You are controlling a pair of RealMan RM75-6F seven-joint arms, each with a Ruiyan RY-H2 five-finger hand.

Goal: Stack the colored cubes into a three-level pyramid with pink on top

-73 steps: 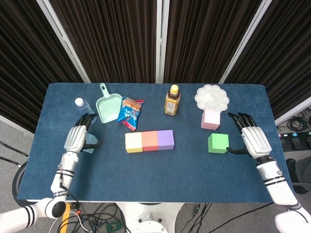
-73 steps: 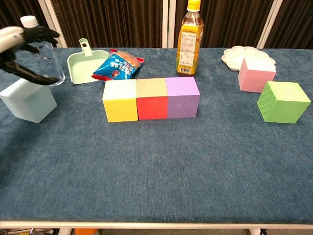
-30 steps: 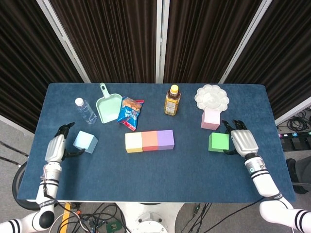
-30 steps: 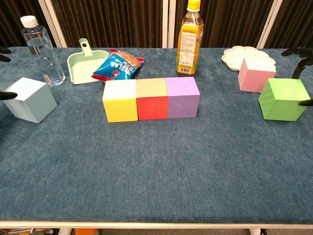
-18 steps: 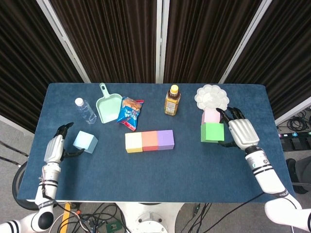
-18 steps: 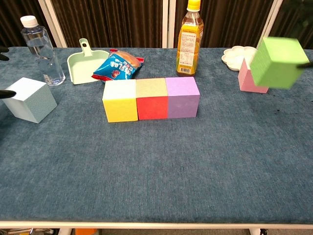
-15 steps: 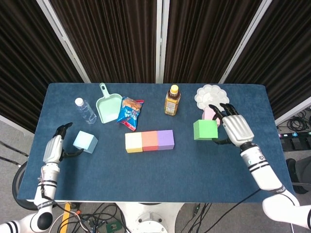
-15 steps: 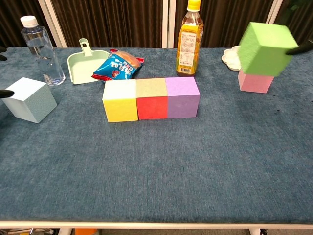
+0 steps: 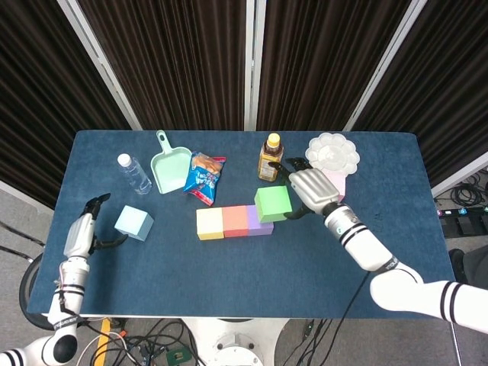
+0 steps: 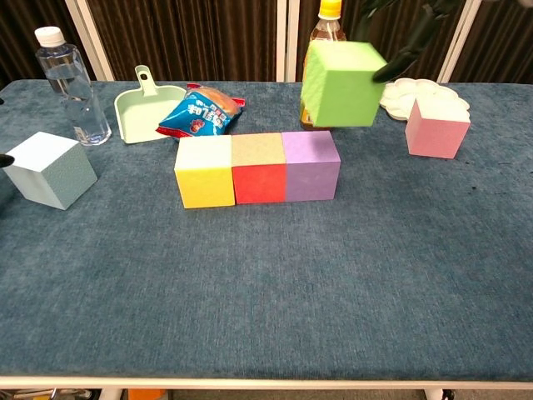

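Observation:
A yellow cube (image 9: 210, 223), a red cube (image 9: 234, 221) and a purple cube (image 10: 311, 164) stand in a touching row at mid-table. My right hand (image 9: 310, 190) holds a green cube (image 9: 272, 203) in the air just above the purple end of the row; the green cube (image 10: 340, 84) is slightly tilted. The pink cube (image 10: 437, 126) sits to the right, by the white palette. A light blue cube (image 9: 133, 223) rests at the left, with my left hand (image 9: 80, 235) beside it, fingers apart, holding nothing.
Along the back stand a water bottle (image 9: 134, 174), a mint dustpan (image 9: 170, 167), a snack bag (image 9: 204, 176), an orange juice bottle (image 9: 270, 156) and a white flower-shaped palette (image 9: 333, 152). The blue cloth table (image 9: 244, 282) lies bare in front of the row.
My right hand has carried the green cube leftward, from beside the pink cube to above the purple cube. The left hand has drawn back to the left from over the light blue cube.

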